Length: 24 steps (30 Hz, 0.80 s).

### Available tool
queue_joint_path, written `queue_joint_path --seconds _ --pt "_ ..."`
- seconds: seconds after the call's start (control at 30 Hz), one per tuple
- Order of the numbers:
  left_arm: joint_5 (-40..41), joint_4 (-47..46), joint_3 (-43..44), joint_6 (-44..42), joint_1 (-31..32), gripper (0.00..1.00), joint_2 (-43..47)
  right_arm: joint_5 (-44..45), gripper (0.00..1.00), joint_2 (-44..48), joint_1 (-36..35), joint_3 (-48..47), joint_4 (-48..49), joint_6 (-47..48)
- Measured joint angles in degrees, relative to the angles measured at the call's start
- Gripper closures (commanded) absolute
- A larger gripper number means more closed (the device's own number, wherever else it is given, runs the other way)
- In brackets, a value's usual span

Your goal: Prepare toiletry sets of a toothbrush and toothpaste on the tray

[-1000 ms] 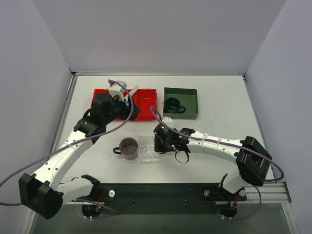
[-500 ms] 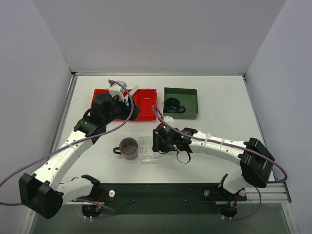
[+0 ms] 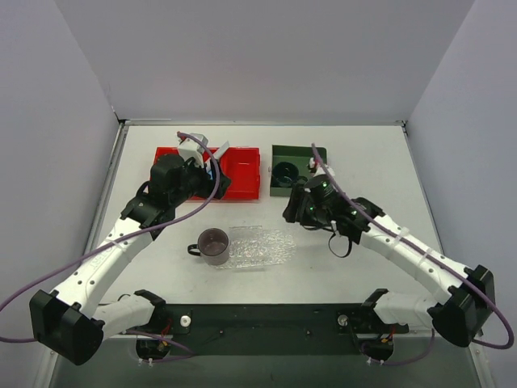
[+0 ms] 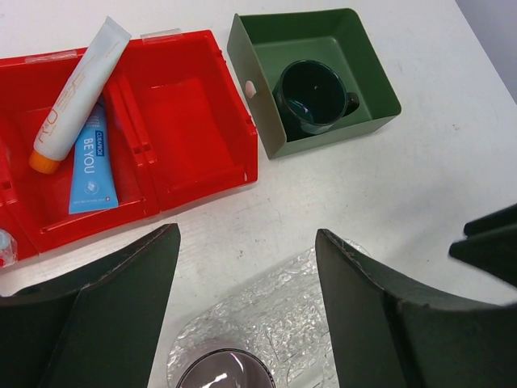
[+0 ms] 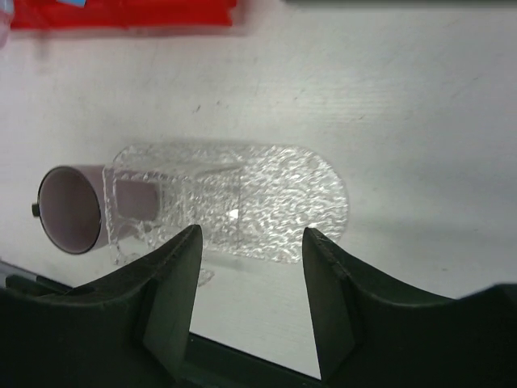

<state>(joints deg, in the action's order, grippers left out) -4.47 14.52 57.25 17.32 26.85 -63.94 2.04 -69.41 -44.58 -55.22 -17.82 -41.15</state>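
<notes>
The toothpaste (image 4: pixel 77 93), a white tube with an orange cap, and the light-blue tube (image 4: pixel 90 162) lie side by side in a left compartment of the red bin (image 4: pixel 194 162). The clear bumpy tray (image 3: pixel 262 246) lies on the table in front of the bin, with a purple cup (image 3: pixel 213 245) at its left end. It also shows in the right wrist view (image 5: pixel 283 194). My left gripper (image 3: pixel 220 183) hovers over the red bin, open and empty (image 4: pixel 246 234). My right gripper (image 3: pixel 291 212) is open and empty above the table, beyond the tray's right end (image 5: pixel 252 234).
A dark green square bin (image 3: pixel 300 170) with a dark cup (image 4: pixel 311 97) inside stands right of the red bin. The purple cup also shows in the right wrist view (image 5: pixel 69 206). The table's dark front rail runs along the near edge.
My right arm has pulled off the tray, moving right and back toward the green bin, so the tray now lies uncovered. The left arm has not moved.
</notes>
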Motion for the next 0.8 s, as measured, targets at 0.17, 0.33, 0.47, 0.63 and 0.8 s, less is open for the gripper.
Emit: queue_joint_path --seconds 0.17,0.33,0.47,0.63,0.8 --pt "0.46 -0.09 0.0 0.0 0.0 0.22 0.26 -2.54 0.6 1.25 11.82 -5.07 -4.81 5.7" --pt "0.85 -0.09 0.0 -0.22 0.0 0.22 0.26 -4.92 0.64 -5.27 20.06 -14.29 -8.74 12.46" --pt "1.16 -0.07 0.0 -0.57 -0.02 0.22 0.26 -5.97 0.67 -12.79 23.47 -20.81 -10.47 17.03" --pt "1.4 -0.07 0.0 -1.25 -0.02 0.22 0.24 -9.07 0.69 -23.08 28.0 -28.24 -11.15 21.81" --pt "1.84 -0.07 0.0 -1.73 -0.04 0.22 0.22 -13.55 0.69 -33.14 31.56 -35.65 -12.85 26.49"
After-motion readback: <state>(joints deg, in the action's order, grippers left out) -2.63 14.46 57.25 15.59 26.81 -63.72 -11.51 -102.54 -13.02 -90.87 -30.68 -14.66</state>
